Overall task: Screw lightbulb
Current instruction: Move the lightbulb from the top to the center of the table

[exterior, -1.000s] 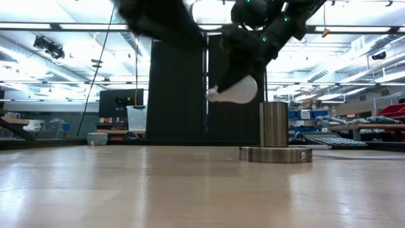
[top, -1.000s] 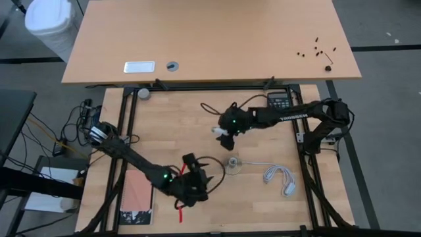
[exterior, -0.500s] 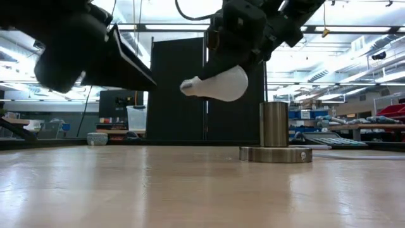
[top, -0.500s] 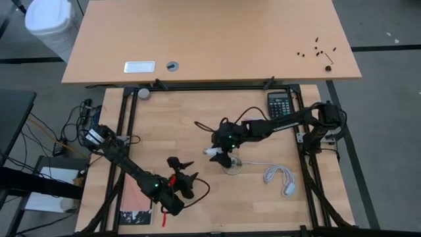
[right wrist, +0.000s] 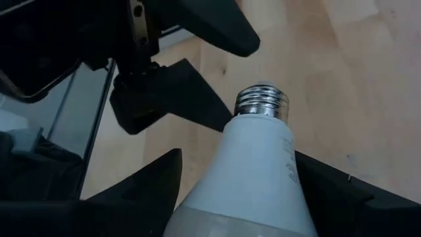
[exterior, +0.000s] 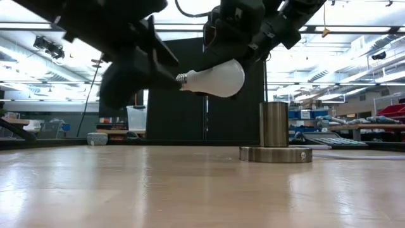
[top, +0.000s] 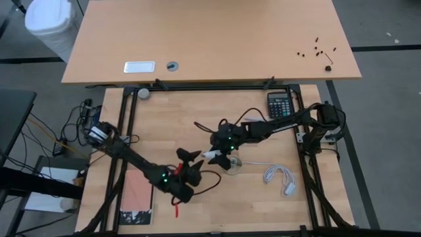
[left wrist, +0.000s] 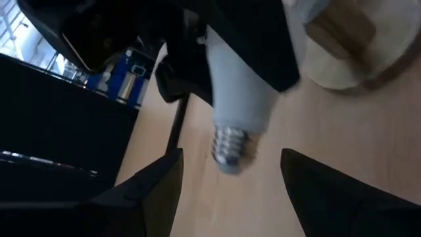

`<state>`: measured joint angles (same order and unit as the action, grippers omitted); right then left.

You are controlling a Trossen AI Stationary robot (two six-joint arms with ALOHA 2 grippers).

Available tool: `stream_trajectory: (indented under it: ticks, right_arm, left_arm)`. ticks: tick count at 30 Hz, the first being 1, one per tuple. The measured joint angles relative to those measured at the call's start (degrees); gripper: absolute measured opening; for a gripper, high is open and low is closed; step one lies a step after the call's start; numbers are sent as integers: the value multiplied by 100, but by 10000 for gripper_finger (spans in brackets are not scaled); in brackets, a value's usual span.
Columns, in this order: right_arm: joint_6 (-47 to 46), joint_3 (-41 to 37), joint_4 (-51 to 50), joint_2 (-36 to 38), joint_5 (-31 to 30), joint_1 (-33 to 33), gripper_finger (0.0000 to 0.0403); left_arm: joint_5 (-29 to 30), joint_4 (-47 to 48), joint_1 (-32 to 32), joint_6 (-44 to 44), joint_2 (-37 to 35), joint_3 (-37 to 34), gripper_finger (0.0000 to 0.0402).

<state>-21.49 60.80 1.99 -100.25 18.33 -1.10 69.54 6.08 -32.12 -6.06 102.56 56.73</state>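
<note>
Above the socket: the lightbulb (exterior: 215,78) hung in the air, clear of the table (top: 171,125), just up and to one side of the socket (exterior: 274,135), which stood upright on its round base.
Holder: the right gripper (right wrist: 238,172) pinched the bulb by its white globe, one dark finger on each side, the screw base sticking out free beyond the fingertips.
Long axis: the bulb lay nearly level, not upright; its length ran away from the socket, not down toward it.
Pointing: the greyish screw base (exterior: 182,79) faced away from the socket, toward the left gripper (left wrist: 231,172); the rounded end was the end nearer the socket.
Left gripper: it sat just beyond the screw base, in line with the bulb's length, fingers spread wide with the threaded end between them but apart from both.
Nearer arm: the left gripper was the closer one to the free threaded end; the right gripper was the closer one to the socket.
Judgement: with the threads turned away from the socket, the bulb looked set for a hand-over or a re-aim before any screwing.
</note>
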Motion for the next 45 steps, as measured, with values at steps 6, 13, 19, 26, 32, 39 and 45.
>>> stream_trajectory:
  ticks: [6, 13, 19, 26, 32, 39, 45]
  right_arm:
    - [-1, 0, 38, 0, -4, -3, 270]
    - [-106, 0, 241, 2, 24, -2, 270]
    - [-106, 0, 240, 2, -35, -4, 270]
    - [-102, 0, 272, 4, -50, 4, 270]
    - [-85, 0, 286, 9, -78, 6, 281]
    - [-89, 0, 230, 292, 109, 132, 296]
    - [-84, -2, -134, 788, 118, 298, 297]
  left_arm:
    - [-502, -725, 268, -791, 0, 2, 258]
    - [-837, -833, 543, -1023, 0, 2, 258]
    - [-642, -1044, 584, -1190, 2, 2, 244]
    - [-659, -1061, 582, -1193, 4, -2, 177]
    - [-625, -1114, 577, -1167, 7, 3, 136]
    - [-613, -977, 493, -670, 2, 4, 153]
    - [-764, 167, 260, 655, 2, 4, 155]
